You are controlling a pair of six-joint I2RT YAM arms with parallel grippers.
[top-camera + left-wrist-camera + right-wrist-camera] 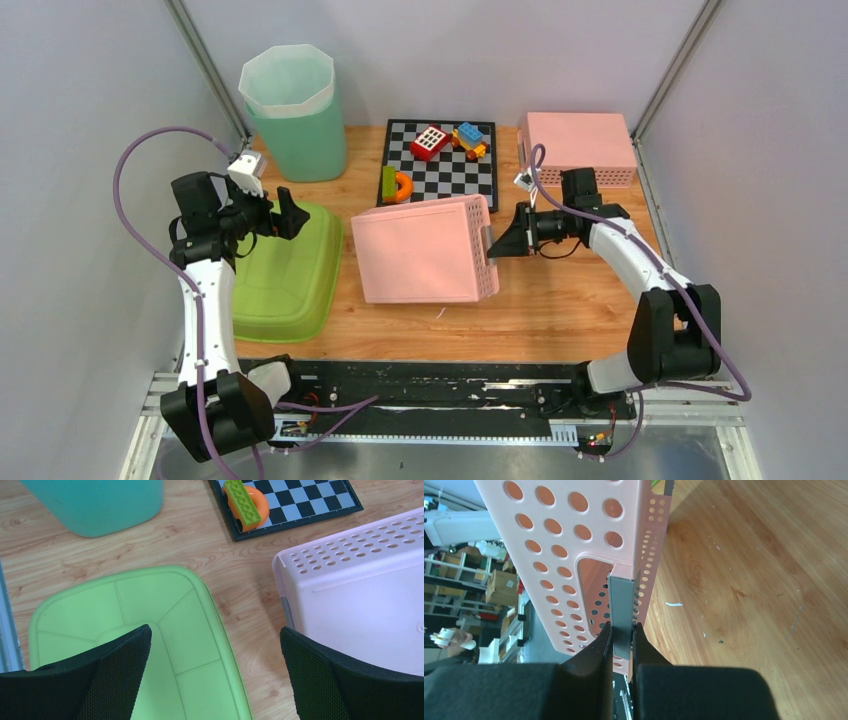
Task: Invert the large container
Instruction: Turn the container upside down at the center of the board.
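While the right pincer point(492, 243) is clenched on the grey handle point(623, 605) at the right end of the large container point(420, 250), that pink box stands tipped on its side mid-frame on the tabletop point(560, 300), solid face to the front. The left pincer point(292, 215) hangs released over the green tub point(290, 285), centre left.

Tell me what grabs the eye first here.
The large pink container stands tipped on its side in the middle of the table, the right end effector shut on a gray clip at its rim. To the left, the open left end effector hovers over a green tub.
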